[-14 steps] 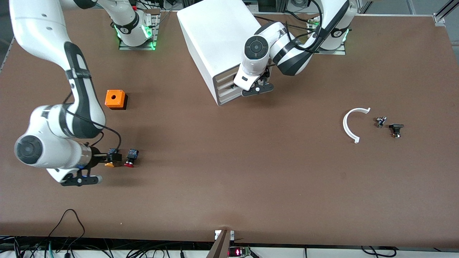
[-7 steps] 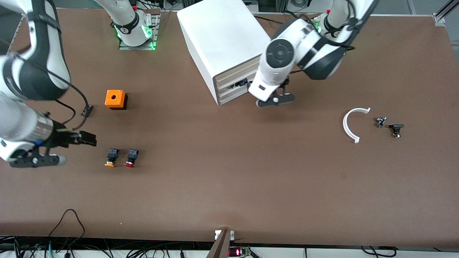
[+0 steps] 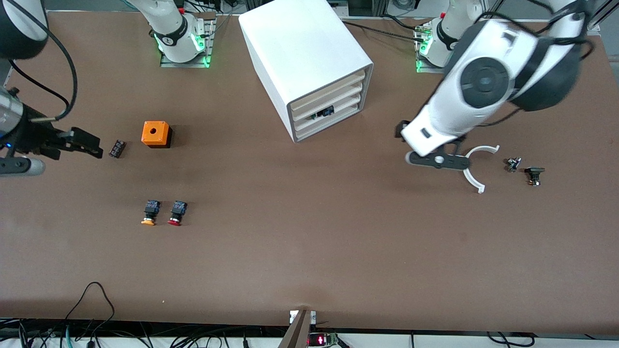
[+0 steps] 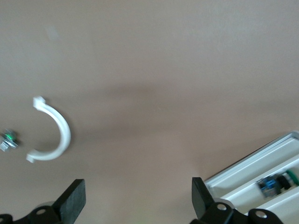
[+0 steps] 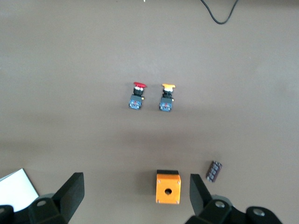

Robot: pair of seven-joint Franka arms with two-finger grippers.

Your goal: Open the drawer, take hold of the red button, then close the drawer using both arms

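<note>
The white cabinet (image 3: 300, 53) stands between the arm bases. Its three drawer fronts line up with its face. The middle drawer (image 3: 346, 107) holds a small blue-and-black part, which also shows in the left wrist view (image 4: 274, 183). The red-capped button (image 3: 175, 213) lies on the table beside the yellow-capped one (image 3: 150, 213), nearer the front camera than the orange box. Both buttons show in the right wrist view, red (image 5: 137, 96) and yellow (image 5: 167, 97). My left gripper (image 3: 420, 140) is open and empty in the air beside the white arc. My right gripper (image 3: 92, 145) is open and empty in the air beside the orange box.
An orange box with a hole (image 3: 155, 134) and a small dark part (image 3: 117, 148) lie at the right arm's end. A white arc (image 3: 471, 166) and two small dark parts (image 3: 513, 164) (image 3: 534, 175) lie at the left arm's end.
My left gripper has left the cabinet front and moved toward the left arm's end, to the white arc. My right gripper has drawn back from the two buttons toward the orange box.
</note>
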